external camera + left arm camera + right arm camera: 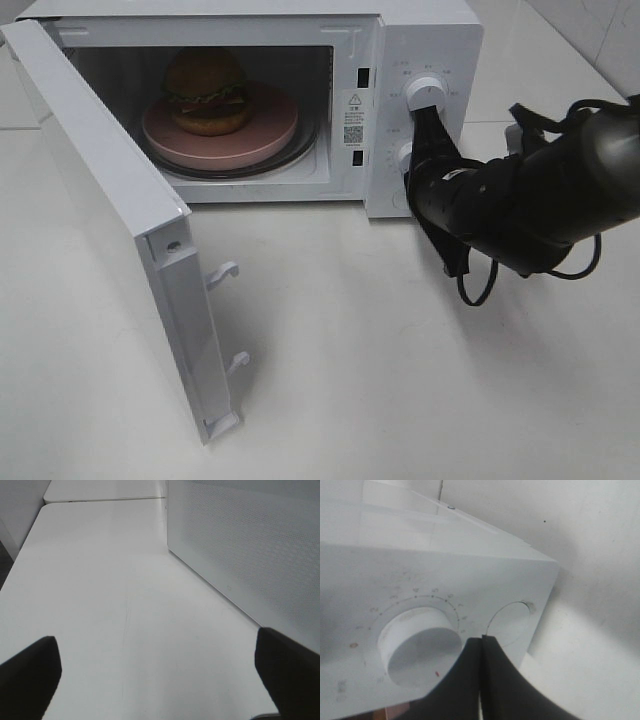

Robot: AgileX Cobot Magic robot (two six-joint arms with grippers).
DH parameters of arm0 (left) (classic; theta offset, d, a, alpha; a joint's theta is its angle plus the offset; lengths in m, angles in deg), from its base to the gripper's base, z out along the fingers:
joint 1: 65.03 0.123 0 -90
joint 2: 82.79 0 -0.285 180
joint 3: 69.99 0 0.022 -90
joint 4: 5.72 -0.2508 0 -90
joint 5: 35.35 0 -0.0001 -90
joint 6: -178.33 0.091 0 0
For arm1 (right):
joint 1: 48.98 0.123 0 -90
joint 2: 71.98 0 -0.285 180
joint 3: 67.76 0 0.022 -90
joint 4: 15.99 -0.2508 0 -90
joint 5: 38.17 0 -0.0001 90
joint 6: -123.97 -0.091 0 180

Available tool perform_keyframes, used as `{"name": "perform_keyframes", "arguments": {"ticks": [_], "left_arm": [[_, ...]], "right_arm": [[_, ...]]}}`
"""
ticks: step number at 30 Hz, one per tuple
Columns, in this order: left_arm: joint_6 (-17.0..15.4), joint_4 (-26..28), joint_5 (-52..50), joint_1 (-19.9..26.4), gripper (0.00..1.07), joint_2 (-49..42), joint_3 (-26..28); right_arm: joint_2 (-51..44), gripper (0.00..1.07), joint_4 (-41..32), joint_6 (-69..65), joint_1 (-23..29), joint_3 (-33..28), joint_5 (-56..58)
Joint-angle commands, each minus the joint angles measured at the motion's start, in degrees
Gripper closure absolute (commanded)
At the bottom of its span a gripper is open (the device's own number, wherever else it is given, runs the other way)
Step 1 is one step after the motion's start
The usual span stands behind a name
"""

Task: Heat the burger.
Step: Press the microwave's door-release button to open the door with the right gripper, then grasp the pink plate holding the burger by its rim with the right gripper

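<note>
White microwave (420, 40) fills the back of the high view, standing on a pale tabletop (400, 350) with its door (100, 180) swung wide open toward the left. Inside the lit cavity the burger (207, 90) sits on a pink plate (265, 135), and the plate rests on the glass turntable (305, 158). The burger stands left of the plate's centre, bun dome up. On the right, the black right arm (520, 210) reaches in to the control panel. The right fingers (428, 118) point forward and slightly down at the panel, with their tips just below the lower knob. The lower knob (404, 156) is partly hidden behind them. Two white latch hooks (225, 272) stick out from the door's free edge.

Seen from the left wrist, the left fingers (30, 675) show only as two dark tips, spread far apart with nothing between them, over bare tabletop (110, 595). A white perforated panel (250, 545) of the microwave runs alongside.

Seen from the right wrist, the right fingers (470, 667) are pressed together, only a thin seam between them, and they grip nothing. Their tips lie against the panel, between a white knob (417, 645) ringed with dial marks and a flat round outline (510, 625) beside it. Whether the tips touch the knob cannot be told.
</note>
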Motion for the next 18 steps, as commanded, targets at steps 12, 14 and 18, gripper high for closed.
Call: {"name": "perform_keyframes", "arguments": {"ticks": [12,14,18], "left_arm": [[-0.17,0.00,-0.69,0.23,0.09,-0.97,-0.11],[-0.17,0.00,-0.69,0.23,0.09,-0.97,-0.11],[-0.17,0.00,-0.69,0.23,0.09,-0.97,-0.11]], "right_arm": [[-12.72,1.07,0.34,32.83,-0.34,-5.56,21.54],[-14.61,1.07,0.34,39.88,-0.34,-5.56,26.41],[-16.27,1.07,0.46,45.95,-0.34,-5.56,31.91]]}}
